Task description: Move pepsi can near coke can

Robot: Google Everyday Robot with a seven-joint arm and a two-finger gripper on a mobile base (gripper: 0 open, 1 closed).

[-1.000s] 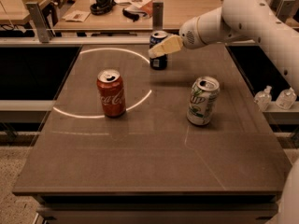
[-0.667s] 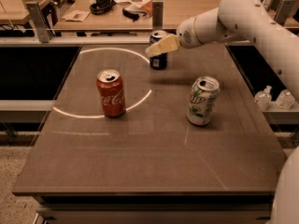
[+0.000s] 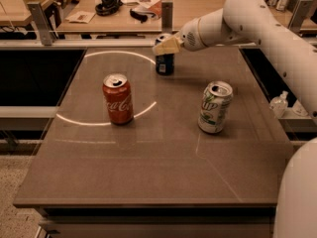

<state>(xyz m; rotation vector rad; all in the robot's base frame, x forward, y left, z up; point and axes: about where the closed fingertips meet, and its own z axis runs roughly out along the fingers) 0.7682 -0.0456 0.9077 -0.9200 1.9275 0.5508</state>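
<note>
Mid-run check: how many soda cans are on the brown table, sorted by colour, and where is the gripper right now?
red Coca-Cola can with a silver top: 1
dark blue Pepsi can with a silver top: 1
white-and-green can with a silver top: 1
Total: 3 cans
The gripper is at the top of the dark blue Pepsi can, toward the far edge of the table.

table [image 3: 148, 182]: brown top | light ring [image 3: 119, 52]: table's far left | desk [image 3: 198, 9]: behind table, cluttered | gripper [image 3: 166, 46]: over table's far edge
</note>
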